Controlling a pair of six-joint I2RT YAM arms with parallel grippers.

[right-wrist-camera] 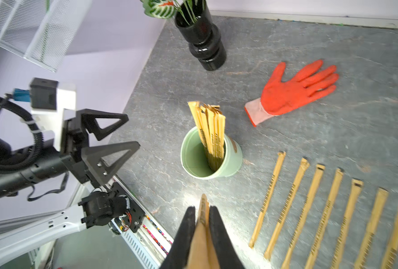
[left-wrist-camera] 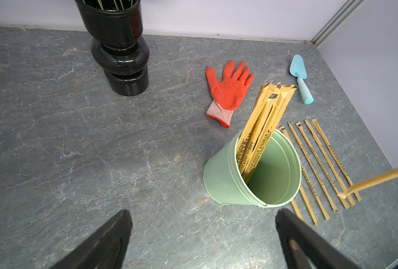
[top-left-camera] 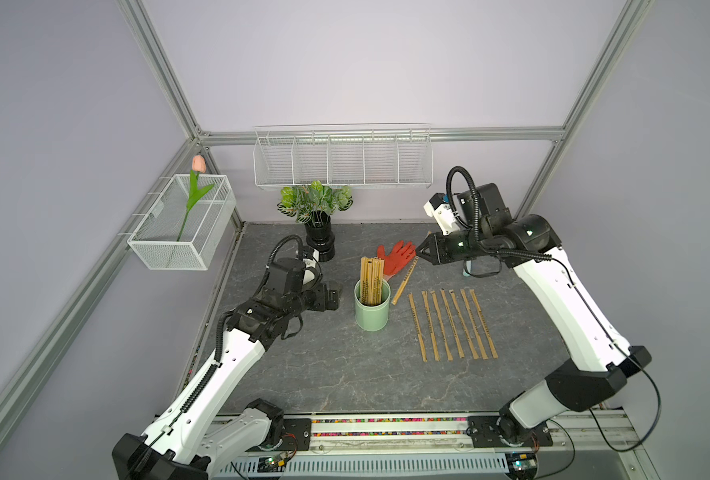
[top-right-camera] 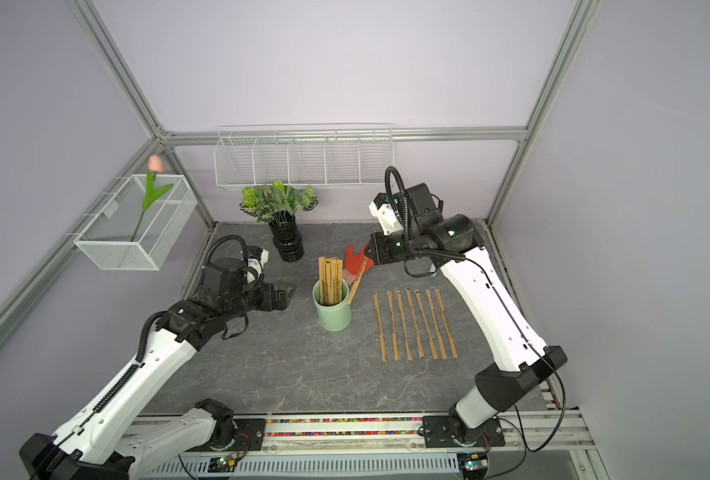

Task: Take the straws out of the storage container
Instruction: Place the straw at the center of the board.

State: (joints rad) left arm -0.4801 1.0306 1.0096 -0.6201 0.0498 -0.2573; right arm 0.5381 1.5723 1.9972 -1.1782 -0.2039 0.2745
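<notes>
In a top view: storage container (top-left-camera: pixel 371 309) mid-table, straws (top-left-camera: pixel 371 280) upright inside, a row (top-left-camera: pixel 452 324) flat beside it, red glove (top-left-camera: pixel 397 255) behind, right gripper (top-left-camera: pixel 420 250) raised level at the glove's fingertips. Left wrist view: left gripper (left-wrist-camera: pixel 204 211) spread wide, short of the container; held straw (left-wrist-camera: pixel 379 177) cut off at the edge. Right wrist view: pinching that straw, blurred, seemingly near one end.

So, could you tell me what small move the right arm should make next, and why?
Probably swing across and lower the held straw beside the row of seven: the right jaws are shut on it, already clear of the cup.
</notes>
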